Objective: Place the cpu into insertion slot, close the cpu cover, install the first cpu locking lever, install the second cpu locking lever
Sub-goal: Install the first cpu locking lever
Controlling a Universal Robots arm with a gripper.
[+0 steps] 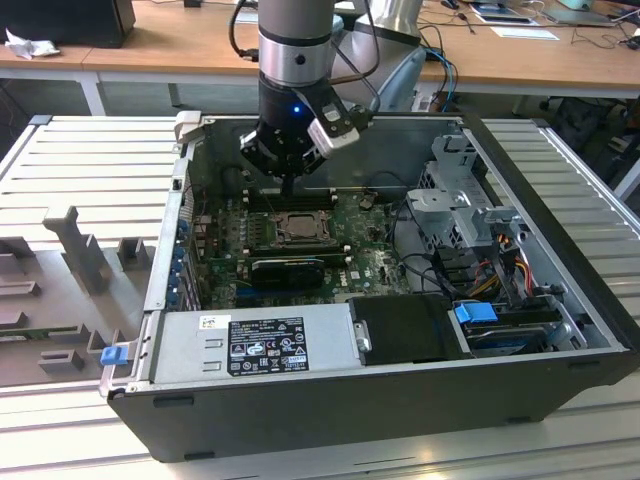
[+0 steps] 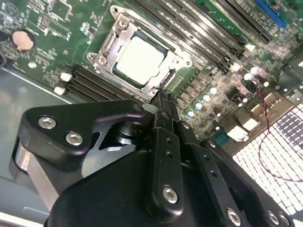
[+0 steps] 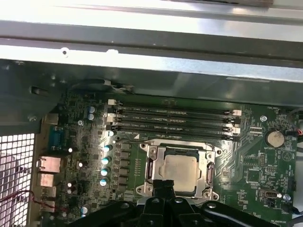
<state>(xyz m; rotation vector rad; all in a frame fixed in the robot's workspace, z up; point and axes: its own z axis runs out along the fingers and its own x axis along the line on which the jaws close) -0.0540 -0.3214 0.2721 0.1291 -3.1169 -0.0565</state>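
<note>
cpu (image 3: 182,169): seated, both wrist views
cpu cover (image 3: 183,150): down around cpu
gripper (image 1: 288,188): exterior view, jaws pinched together, empty, at cover's far edge

The cpu (image 2: 140,59) is a small flat square chip with a pale silver-grey metal top. It lies level and face up on the green board (image 2: 57,28), left of middle and toward the far side in the exterior view. The cover (image 3: 154,153) is a thin grey metal frame with a large square opening. It lies flat around the cpu, touching its edges, and the chip's top shows through the opening.
</note>
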